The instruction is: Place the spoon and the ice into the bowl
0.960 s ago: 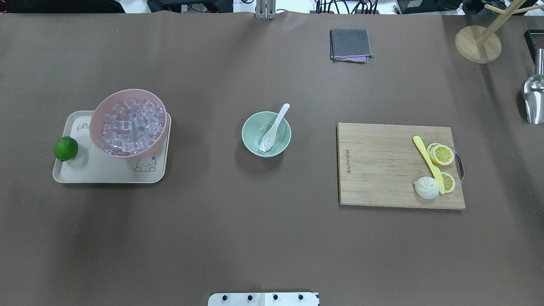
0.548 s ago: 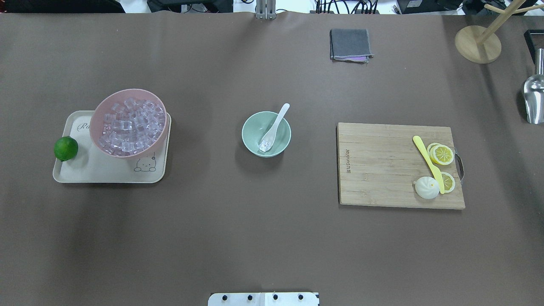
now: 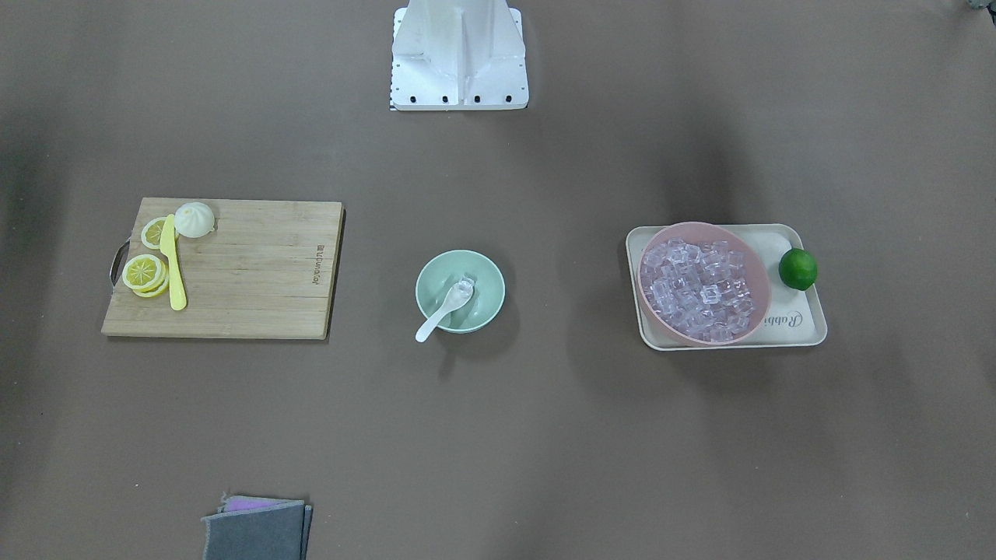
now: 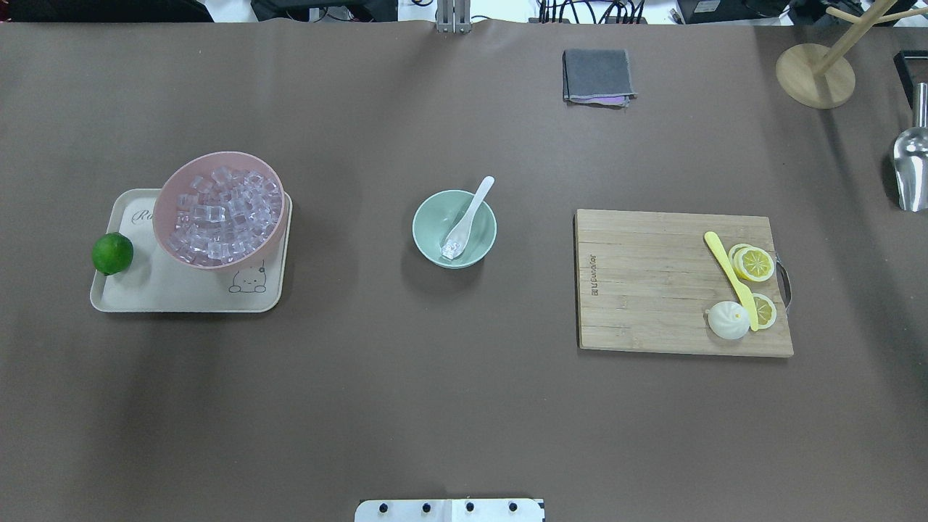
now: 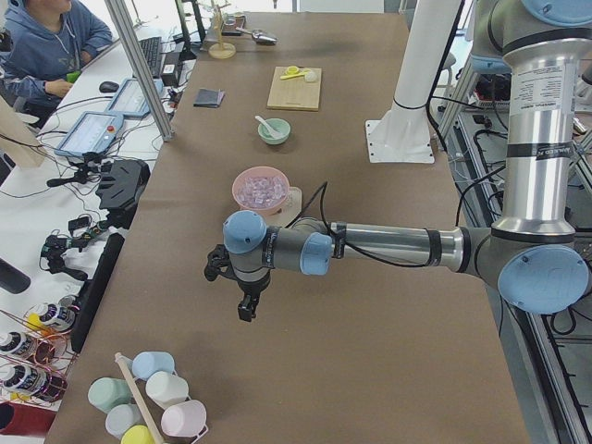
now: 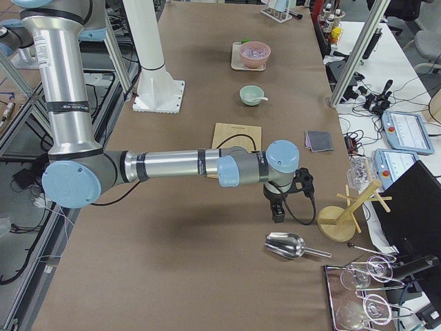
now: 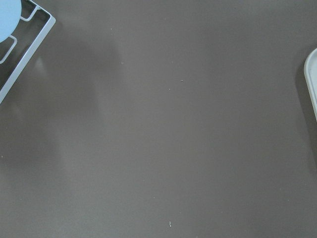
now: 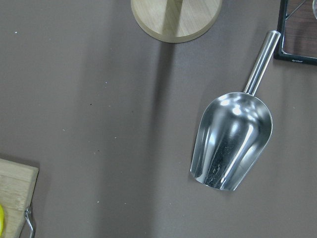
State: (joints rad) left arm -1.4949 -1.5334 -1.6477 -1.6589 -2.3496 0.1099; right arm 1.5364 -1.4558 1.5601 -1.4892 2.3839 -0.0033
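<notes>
The mint-green bowl stands at the table's middle, also in the front view. The white spoon lies in it, scoop down with an ice cube in the scoop, handle leaning over the far rim. Many more ice cubes fill the pink bowl. My left gripper hangs over the table's left end, far from the bowl. My right gripper hangs over the right end near a metal scoop. I cannot tell whether either is open or shut.
The pink bowl sits on a beige tray with a lime. A wooden cutting board holds a yellow knife and lemon slices. A grey cloth, a metal scoop and a wooden stand base lie further off.
</notes>
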